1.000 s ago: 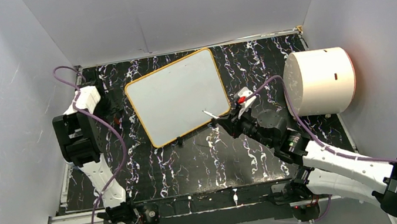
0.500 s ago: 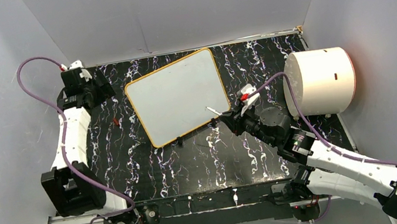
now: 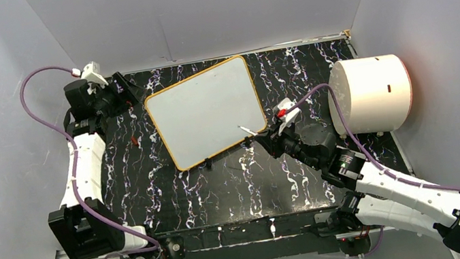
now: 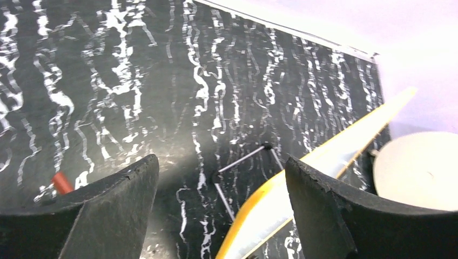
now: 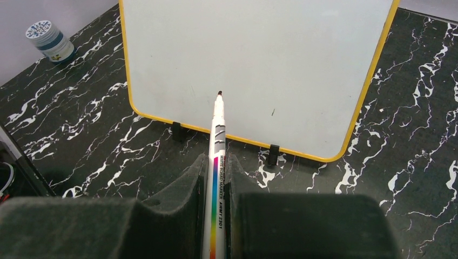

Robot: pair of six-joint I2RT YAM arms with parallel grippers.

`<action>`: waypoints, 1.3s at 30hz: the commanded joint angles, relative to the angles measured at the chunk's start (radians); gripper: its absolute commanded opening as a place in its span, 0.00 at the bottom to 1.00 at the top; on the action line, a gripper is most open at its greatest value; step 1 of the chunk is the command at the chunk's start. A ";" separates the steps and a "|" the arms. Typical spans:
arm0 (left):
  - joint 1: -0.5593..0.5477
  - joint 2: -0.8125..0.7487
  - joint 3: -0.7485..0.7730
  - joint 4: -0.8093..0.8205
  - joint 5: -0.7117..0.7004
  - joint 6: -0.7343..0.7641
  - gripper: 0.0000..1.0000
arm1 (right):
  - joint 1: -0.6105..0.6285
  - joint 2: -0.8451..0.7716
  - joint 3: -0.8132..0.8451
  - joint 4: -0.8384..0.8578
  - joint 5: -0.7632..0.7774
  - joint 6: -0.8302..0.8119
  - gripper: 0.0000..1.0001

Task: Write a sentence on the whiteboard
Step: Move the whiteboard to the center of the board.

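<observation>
The whiteboard (image 3: 204, 113) lies tilted on the black marbled table, white with an orange-yellow rim and blank. My right gripper (image 3: 265, 140) is at its near right edge, shut on a white marker (image 5: 219, 129) with a rainbow stripe. The uncapped marker tip points onto the board (image 5: 254, 59) just inside its near rim. I cannot tell whether it touches. My left gripper (image 3: 117, 93) is open and empty at the table's far left, beside the board's far left corner. In the left wrist view the board's yellow edge (image 4: 324, 159) runs between the open jaws of the left gripper (image 4: 219, 164).
A big white cylinder (image 3: 371, 94) stands at the right, also in the left wrist view (image 4: 418, 170). A small red piece (image 3: 135, 141) lies left of the board. A small capped bottle (image 5: 49, 41) stands left of the board. Black clips (image 5: 274, 152) hold the board's rim. Grey walls enclose the table.
My left arm has unfolded and reached to the far left corner, bringing its gripper next to the board's corner. My right gripper with the marker has barely moved.
</observation>
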 commanded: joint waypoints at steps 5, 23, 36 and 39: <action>0.007 0.044 0.024 0.135 0.381 -0.019 0.77 | -0.003 -0.008 0.045 0.044 -0.014 -0.014 0.00; -0.028 0.259 0.087 0.159 0.828 0.043 0.32 | -0.001 0.016 0.036 0.084 -0.039 -0.028 0.00; -0.100 0.258 0.025 0.159 0.969 0.147 0.00 | -0.001 0.011 0.016 0.115 -0.080 -0.061 0.00; -0.130 0.249 0.007 0.158 0.954 0.171 0.00 | -0.002 0.011 0.018 0.115 -0.077 -0.068 0.00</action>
